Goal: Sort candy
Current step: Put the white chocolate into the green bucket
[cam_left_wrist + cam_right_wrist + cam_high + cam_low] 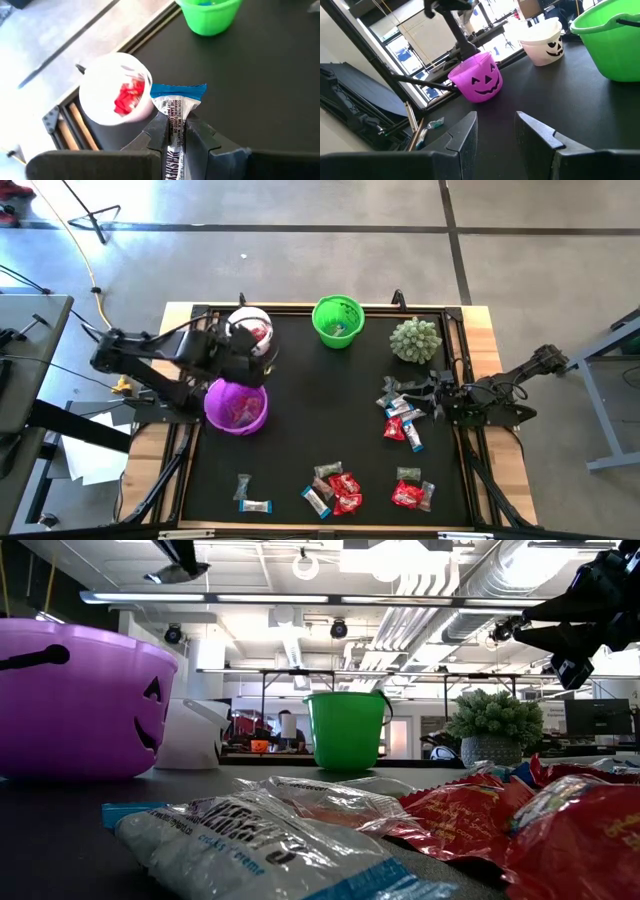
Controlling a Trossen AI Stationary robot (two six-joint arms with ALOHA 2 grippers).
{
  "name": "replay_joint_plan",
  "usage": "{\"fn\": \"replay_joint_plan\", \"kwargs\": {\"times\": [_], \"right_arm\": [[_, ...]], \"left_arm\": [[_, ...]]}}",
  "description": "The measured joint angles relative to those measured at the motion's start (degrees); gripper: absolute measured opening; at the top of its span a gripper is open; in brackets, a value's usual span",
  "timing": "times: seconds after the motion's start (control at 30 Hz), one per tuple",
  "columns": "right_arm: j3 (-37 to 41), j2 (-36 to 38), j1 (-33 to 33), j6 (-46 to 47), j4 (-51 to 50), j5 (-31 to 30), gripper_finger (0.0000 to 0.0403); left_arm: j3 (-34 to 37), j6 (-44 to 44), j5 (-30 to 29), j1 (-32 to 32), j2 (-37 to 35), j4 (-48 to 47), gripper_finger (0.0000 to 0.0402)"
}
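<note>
Three buckets stand on my desk (300, 430) in the high view's upper left and middle: a white bucket (252, 332) with red candy inside, a purple bucket (237, 405) and a green bucket (337, 321), with a spiky green ball (415, 339) at upper right. My left gripper (176, 131) hangs beside the white bucket, fingers clamped on a blue-and-white candy (176, 107). My right gripper (495, 131) sits at the right edge, fingers apart and empty, by the loose candy (403, 420); more candy (335, 488) lies along the bottom.

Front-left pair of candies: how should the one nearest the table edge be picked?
Probably across the middle of the candy, from straight above: it lies flat, long axis left-right. The left end effector is shut on another bar; the right end effector is open.
</note>
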State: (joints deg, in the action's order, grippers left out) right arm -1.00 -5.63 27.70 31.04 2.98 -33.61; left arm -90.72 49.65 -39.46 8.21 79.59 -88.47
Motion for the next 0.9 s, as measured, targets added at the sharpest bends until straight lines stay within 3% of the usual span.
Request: {"fn": "replay_joint_plan", "kwargs": {"times": [0.2,0.5,0.9], "right_arm": [[0.0,0.0,0.0,0.0,0.0,0.0,0.0126],[0.0,0.0,0.0,0.0,0.0,0.0,0.0126],[0.0,0.0,0.0,0.0,0.0,0.0,0.0126]], "left_arm": [[0.0,-15.9,0.5,-10.2,0.0,12.1,0.0033],[0.0,-39.1,10.9,-25.0,5.5,35.1,0.0033],[0.0,-48.3,26.0,-35.1,14.1,56.9,0.0033]]}}
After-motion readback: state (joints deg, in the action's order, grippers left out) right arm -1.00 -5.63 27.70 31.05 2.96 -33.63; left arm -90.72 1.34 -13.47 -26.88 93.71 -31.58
